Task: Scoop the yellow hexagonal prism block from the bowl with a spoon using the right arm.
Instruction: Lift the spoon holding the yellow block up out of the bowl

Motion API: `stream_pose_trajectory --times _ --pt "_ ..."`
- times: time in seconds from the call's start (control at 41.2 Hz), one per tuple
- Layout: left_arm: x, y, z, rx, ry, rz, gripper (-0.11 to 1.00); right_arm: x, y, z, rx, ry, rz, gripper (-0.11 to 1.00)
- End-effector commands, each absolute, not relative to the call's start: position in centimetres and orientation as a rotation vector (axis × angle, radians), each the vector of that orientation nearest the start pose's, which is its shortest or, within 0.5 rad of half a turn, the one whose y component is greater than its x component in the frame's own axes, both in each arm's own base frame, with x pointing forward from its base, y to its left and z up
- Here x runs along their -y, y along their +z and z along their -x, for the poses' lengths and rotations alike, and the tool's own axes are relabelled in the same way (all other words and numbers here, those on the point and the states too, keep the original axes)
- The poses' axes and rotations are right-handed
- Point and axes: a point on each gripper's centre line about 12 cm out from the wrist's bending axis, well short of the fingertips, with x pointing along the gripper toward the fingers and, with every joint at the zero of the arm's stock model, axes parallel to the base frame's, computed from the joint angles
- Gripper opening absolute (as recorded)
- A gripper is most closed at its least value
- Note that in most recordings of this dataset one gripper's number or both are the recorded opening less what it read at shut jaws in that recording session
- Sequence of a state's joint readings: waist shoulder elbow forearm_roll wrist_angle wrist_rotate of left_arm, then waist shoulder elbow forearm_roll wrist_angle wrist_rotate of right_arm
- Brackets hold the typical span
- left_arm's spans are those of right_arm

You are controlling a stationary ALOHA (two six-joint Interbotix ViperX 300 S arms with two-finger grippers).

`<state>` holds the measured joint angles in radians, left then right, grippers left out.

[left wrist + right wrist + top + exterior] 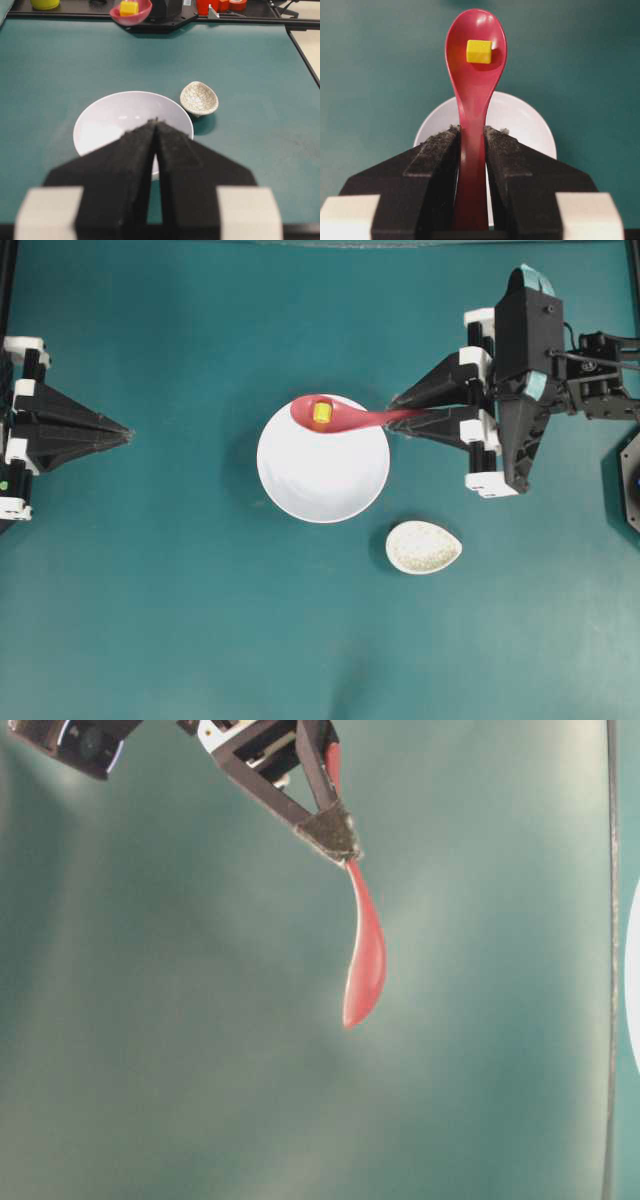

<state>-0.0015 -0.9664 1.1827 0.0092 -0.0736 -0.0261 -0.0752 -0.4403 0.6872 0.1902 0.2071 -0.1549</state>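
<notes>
White bowl sits mid-table on the teal mat — nothing visible inside it in the overhead or left wrist views. Just beside it, toward the lower right in the overhead view, a speckled off-white spoon rest, apart from the bowl and holding nothing.

Pink-red spoon carries the yellow hexagonal prism block — the block lies in the oval scoop, toward its far end as the right wrist view shows. From above the scoop lies over the bowl's upper rim; the left wrist view shows the spoon well up, clear of the bowl.

Right gripper is clenched on the spoon's handle, one black finger on each side, handle running straight back between the pads. Right arm reaches in from the right edge, fingers pointing left toward the bowl. In the table-level view the spoon hangs out from the fingertips, scoop end free in the air.

Left gripper sits at the left edge, well apart from the bowl, pointing right toward it, fingers pressed together with nothing between them, tips meeting in its own wrist view.
</notes>
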Motion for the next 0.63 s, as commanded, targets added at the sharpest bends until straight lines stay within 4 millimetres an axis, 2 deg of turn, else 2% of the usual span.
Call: stream_pose_trajectory --times 0.0,0.606 --pt "0.04 27.17 -19.96 -0.129 -0.001 0.015 0.00 1.95 30.90 -32.26 -0.414 -0.042 -0.050 0.22" --pt "0.04 27.34 -19.96 -0.120 -0.002 0.015 0.00 1.94 30.87 -32.24 -0.418 -0.041 -0.042 0.22"
